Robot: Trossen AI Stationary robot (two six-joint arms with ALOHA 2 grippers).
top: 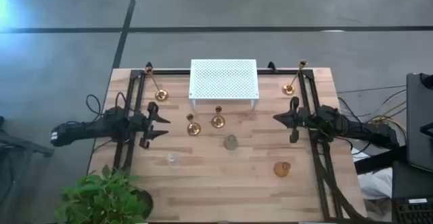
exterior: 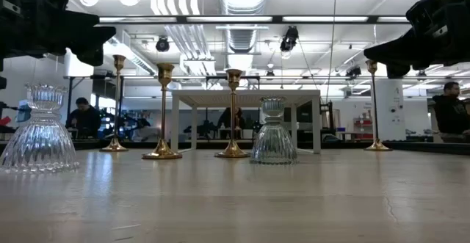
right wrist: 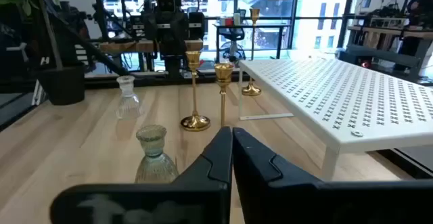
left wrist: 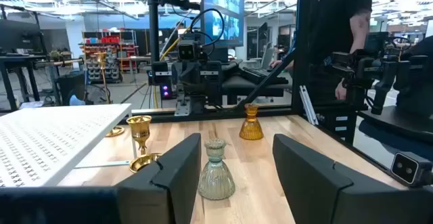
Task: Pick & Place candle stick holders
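While both arms hovered at the table's sides, the candle stick holders [top: 217,121] stood untouched.
Left gripper [top: 161,124] gaped apart; right gripper [top: 278,118] was pressed together.

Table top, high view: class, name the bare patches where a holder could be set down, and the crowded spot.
Bare: between clear holder and amber holder along the front edge; also between white stand and right tall stick. Crowded: short brass pair and grey-green holder.

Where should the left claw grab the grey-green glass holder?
At the narrow neck of the grey-green glass holder, coming in level from the left claw's side. It stands upright on a flared ribbed base, apart from the short brass holders, and only looks framed between the open fingers in the left wrist view; the claw is still well off to its left.
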